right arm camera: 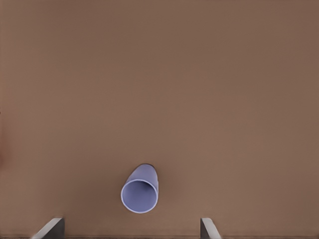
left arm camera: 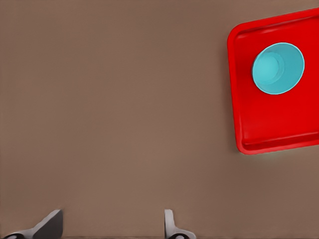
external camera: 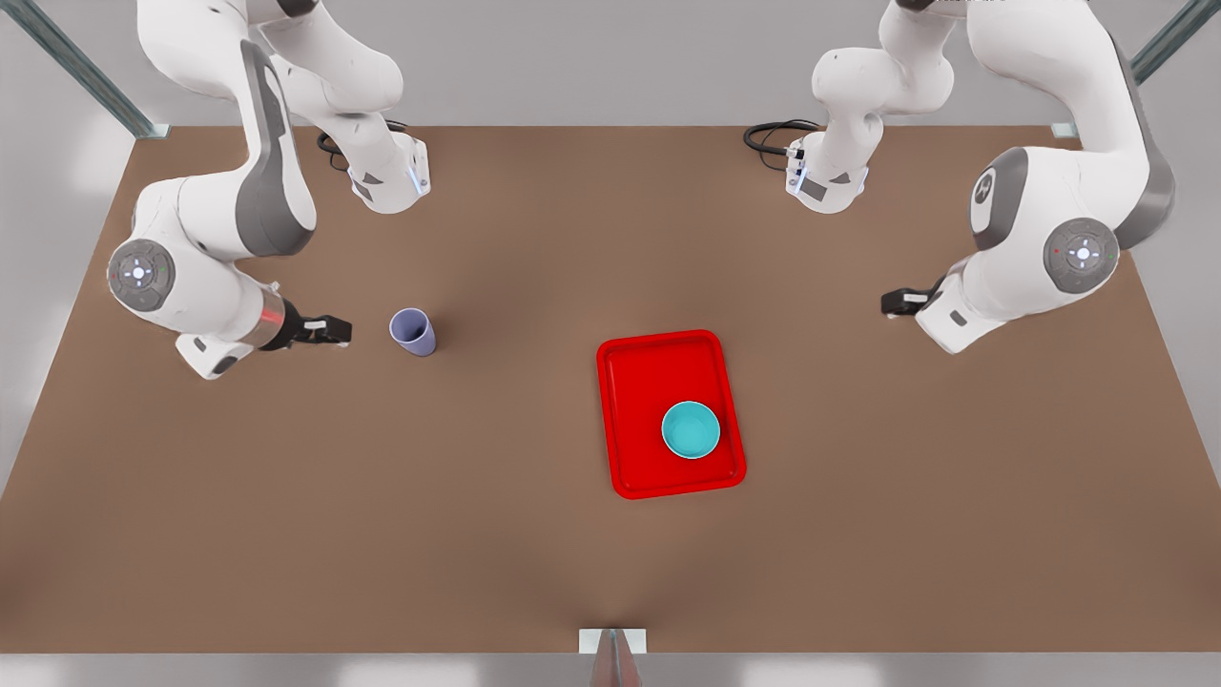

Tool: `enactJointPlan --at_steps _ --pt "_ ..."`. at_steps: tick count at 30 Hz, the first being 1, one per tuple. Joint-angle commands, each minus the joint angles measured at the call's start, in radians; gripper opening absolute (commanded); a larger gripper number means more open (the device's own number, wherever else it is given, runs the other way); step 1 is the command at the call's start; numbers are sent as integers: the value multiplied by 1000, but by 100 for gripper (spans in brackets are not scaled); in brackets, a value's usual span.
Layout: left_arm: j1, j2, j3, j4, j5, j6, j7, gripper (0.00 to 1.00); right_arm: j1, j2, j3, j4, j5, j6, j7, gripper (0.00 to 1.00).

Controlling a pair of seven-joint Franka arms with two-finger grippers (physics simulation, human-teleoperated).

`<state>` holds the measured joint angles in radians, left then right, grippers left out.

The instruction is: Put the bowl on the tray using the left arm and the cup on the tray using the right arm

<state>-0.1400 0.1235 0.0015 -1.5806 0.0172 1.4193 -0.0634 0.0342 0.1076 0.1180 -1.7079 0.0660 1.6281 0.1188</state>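
Nearest the front camera, the bright red rectangular tray with its low raised rim lies on the brown table, and the small round turquoise bowl sits upright inside it, toward the near corner on the front view's right. Bowl step: judged done. My left gripper hangs over bare table on the front view's right, fingers spread, holding nothing, well apart from the tray; this arm waits. Small lavender-grey tapered cup stands on the table, well apart from the tray, on the front view's left. My right gripper sits just beside it, fingers spread wide, not touching. Remaining: grasp cup, carry it to the tray, set it down clear of the bowl.
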Motion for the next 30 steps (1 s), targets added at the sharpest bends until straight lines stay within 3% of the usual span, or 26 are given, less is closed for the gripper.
enactJointPlan --at_steps 1,11,24,30 --pt "2 1 0 1 21 0 2 100 3 -11 0 -27 0 19 10 100" --pt "2 24 8 19 18 1 20 100 32 -126 65 -322 3 216 113 100" --pt "4 31 14 16 0 -3 93 100 18 -117 60 -461 6 306 113 100" --pt "5 44 18 17 -3 3 119 100 4 -118 54 -581 6 452 81 100"
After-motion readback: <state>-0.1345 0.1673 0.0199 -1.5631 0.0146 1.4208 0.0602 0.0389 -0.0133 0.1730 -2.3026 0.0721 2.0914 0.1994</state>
